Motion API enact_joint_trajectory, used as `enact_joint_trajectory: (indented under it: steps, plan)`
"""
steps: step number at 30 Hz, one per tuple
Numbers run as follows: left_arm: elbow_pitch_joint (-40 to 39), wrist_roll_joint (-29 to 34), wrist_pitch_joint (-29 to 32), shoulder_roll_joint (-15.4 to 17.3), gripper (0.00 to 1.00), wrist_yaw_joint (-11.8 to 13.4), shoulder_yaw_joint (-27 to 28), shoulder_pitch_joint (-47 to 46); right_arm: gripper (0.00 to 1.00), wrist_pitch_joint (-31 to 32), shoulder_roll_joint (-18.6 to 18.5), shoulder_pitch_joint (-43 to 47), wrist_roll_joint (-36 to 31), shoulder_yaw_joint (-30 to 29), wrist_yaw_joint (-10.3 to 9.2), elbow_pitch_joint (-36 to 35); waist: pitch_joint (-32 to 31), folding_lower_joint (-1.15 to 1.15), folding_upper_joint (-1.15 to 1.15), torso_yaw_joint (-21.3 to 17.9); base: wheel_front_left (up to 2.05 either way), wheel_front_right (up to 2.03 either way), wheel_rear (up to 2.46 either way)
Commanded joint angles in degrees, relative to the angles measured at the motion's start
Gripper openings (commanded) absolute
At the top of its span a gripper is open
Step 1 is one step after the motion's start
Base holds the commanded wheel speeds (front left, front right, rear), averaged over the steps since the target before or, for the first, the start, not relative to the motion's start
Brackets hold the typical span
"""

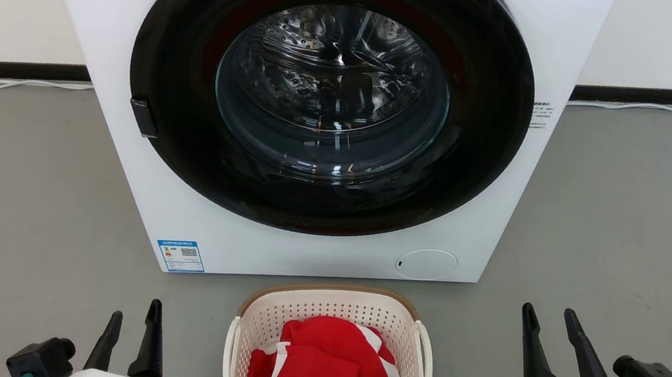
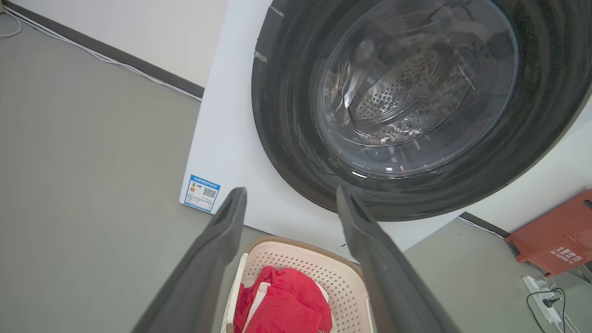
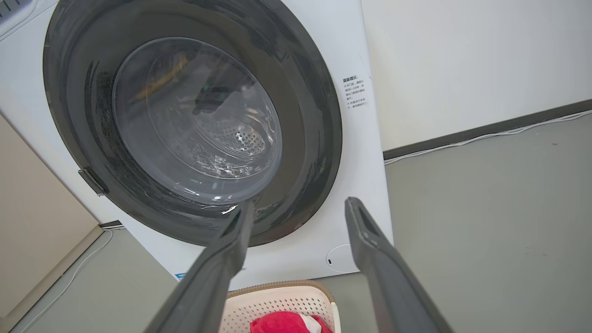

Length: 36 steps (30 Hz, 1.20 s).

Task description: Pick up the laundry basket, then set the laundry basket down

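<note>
Head view: laundry basket (image 1: 330, 306) on floor (image 1: 27, 212) between left hand (image 1: 136, 308) and right hand (image 1: 548, 309), left marginally nearer; both spread, empty.

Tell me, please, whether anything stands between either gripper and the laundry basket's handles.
Nothing visible does. The laundry basket sits on the floor before the washer, between the open left gripper and the open right gripper. Bare floor separates each gripper from the basket's white handles, and the red garment lies inside the basket.

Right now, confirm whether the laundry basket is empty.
No: a red and white garment lies inside the laundry basket.
</note>
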Motion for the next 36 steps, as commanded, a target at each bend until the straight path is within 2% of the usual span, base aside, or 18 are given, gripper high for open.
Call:
enact_joint_trajectory:
  steps: [1,23,36]
  plan:
    - [-1.7,2.1,-0.8,0.6,1.0,0.5,1.3,-0.7,1.0,-1.1,-0.6,-0.6,-2.4,0.9,0.34,-1.4,0.0,0.0,0.0,0.0,0.0,0.0,0.0]
    - [-1.5,17.0,-4.5,0.8,1.0,0.5,2.3,0.0,1.0,-4.8,-0.5,-0.7,-17.2,-1.0,0.42,-0.6,0.0,0.0,0.0,-0.6,0.0,0.0,0.0]
    - [-1.2,17.0,-4.5,0.8,1.0,0.3,2.6,-0.3,1.0,-4.8,-0.6,-1.0,-16.9,-1.3,0.42,-0.1,0.1,0.0,0.0,-0.9,0.0,0.0,0.0]
